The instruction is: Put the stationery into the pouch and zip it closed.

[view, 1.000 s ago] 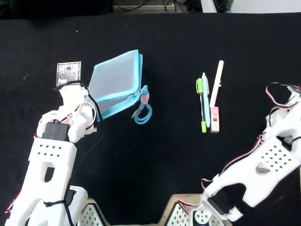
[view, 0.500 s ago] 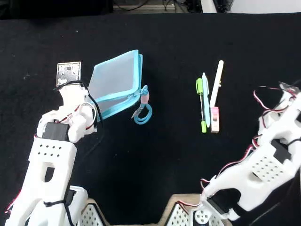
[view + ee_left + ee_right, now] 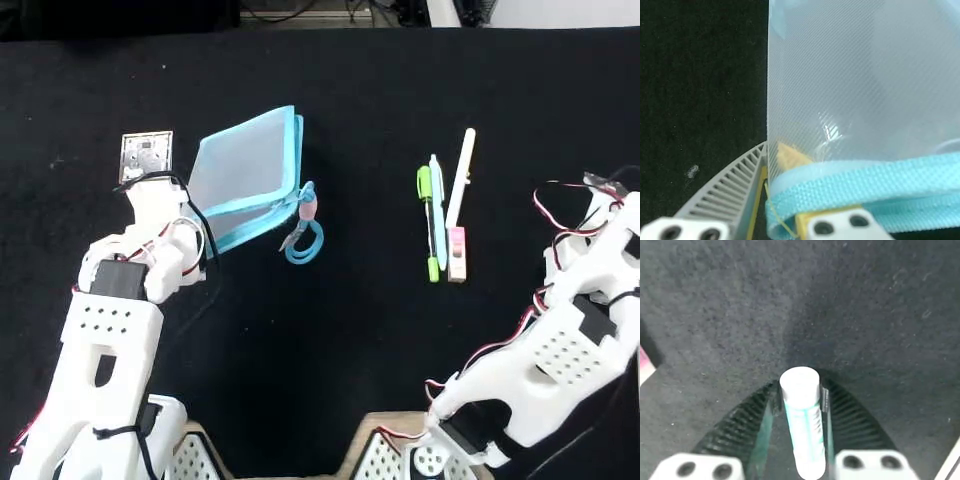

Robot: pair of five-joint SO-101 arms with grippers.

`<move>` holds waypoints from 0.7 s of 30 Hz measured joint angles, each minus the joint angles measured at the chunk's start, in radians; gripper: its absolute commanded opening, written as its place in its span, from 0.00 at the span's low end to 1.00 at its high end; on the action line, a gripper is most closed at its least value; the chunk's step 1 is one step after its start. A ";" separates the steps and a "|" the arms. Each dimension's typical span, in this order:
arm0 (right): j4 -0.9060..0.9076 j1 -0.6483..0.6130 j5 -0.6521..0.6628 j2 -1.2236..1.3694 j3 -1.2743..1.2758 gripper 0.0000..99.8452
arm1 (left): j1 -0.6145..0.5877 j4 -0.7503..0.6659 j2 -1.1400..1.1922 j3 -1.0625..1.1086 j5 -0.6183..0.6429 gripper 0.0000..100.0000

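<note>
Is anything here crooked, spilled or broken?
Only the pouch stands out: it seems tilted up off the table, one corner pinched in the left hand. The pens lie neatly side by side; the right hand has its open fingers around a white stick. Nothing looks spilled or damaged.

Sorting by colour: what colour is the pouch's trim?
The trim is light blue, best seen in the left wrist view.

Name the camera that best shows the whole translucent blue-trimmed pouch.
The high view: the translucent pouch with light-blue trim lies there whole, zipper loop included. The left wrist view gives a close corner, clamped in the left gripper.
</note>
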 measured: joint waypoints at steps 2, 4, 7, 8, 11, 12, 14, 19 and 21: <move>-0.002 -0.009 0.008 0.000 0.008 0.11 | 0.000 0.000 0.000 0.000 0.000 0.03; -0.020 -0.012 0.009 0.008 0.008 0.11 | 0.000 0.000 0.000 0.000 0.000 0.03; -0.041 -0.012 0.012 0.025 0.008 0.10 | 0.000 0.000 0.000 0.000 0.000 0.03; -0.044 -0.012 0.012 0.026 0.008 0.07 | 0.000 0.000 0.000 0.000 0.000 0.03; -0.046 -0.012 0.012 0.026 0.008 0.02 | 0.000 0.000 0.000 0.000 0.000 0.03; -0.049 -0.011 0.012 0.023 0.008 0.01 | 0.000 0.000 0.000 0.000 0.000 0.03; -0.051 -0.012 0.012 -0.003 0.008 0.01 | 0.000 0.000 0.000 0.000 0.000 0.03; 0.021 -0.015 0.012 -0.190 0.014 0.01 | 0.000 0.000 0.000 0.000 0.000 0.03; 0.071 -0.025 0.012 -0.275 0.021 0.01 | 0.000 0.000 0.000 0.000 0.000 0.03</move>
